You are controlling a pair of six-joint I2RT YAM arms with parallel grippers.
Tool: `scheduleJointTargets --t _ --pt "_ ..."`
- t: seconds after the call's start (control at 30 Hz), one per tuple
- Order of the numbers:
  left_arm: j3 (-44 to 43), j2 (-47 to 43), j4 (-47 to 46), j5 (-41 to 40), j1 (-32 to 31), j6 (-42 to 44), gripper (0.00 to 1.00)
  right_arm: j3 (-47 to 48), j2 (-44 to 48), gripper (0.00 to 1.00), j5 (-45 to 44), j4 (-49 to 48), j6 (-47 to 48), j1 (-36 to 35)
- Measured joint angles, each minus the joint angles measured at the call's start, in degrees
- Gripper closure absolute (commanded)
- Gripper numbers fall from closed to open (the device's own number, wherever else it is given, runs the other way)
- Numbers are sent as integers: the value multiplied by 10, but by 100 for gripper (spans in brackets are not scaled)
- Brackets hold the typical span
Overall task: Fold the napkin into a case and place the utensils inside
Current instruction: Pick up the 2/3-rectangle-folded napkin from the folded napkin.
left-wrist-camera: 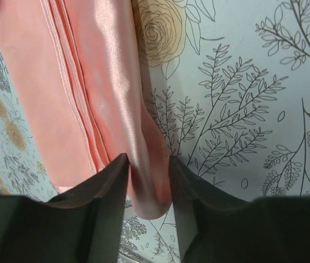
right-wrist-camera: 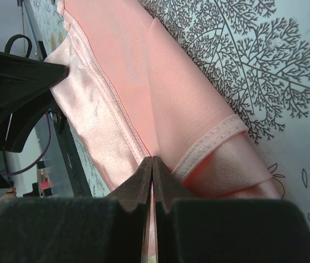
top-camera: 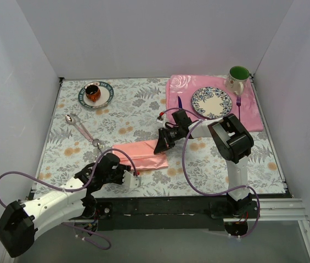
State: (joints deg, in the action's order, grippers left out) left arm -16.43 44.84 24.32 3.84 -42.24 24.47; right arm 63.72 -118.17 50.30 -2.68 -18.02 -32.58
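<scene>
I saw the plain salmon-pink cloth napkin (top-camera: 141,156) lying folded into a long strip on the floral tablecloth (top-camera: 209,159), between my two claws. The left claw (left-wrist-camera: 148,164) sat at its near-left end, narrowed onto a rolled fold that filled the gap. The right claw (right-wrist-camera: 152,164), at the far-right end, was pressed together on a thin layer by the hemmed edge.

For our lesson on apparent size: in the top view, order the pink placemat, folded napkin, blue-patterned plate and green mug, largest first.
1. pink placemat
2. napkin and blue-patterned plate: too alike to rank
3. green mug
</scene>
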Motion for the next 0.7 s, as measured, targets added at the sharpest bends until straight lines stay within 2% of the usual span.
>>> scheduleJointTargets --t 0.13,0.17,0.2,0.47,0.63,0.67,0.7 --pt "1 5 -9 -3 -7 -9 88 0 0 92 0 0 0 0" --pt "-1 8 -9 -4 -6 -14 96 1 0 93 0 0 0 0" --pt "-3 12 -8 -4 -6 -20 100 1 -1 93 1 0 0 0" --pt "-77 90 13 15 5 -104 100 2 -1 93 0 0 1 0" --pt "-144 155 29 61 66 -135 100 2 -1 93 0 0 2 0" --pt "-155 166 33 70 79 -139 98 3 -1 93 0 0 2 0" --pt "-164 175 35 76 91 -141 90 3 -2 93 0 0 2 0"
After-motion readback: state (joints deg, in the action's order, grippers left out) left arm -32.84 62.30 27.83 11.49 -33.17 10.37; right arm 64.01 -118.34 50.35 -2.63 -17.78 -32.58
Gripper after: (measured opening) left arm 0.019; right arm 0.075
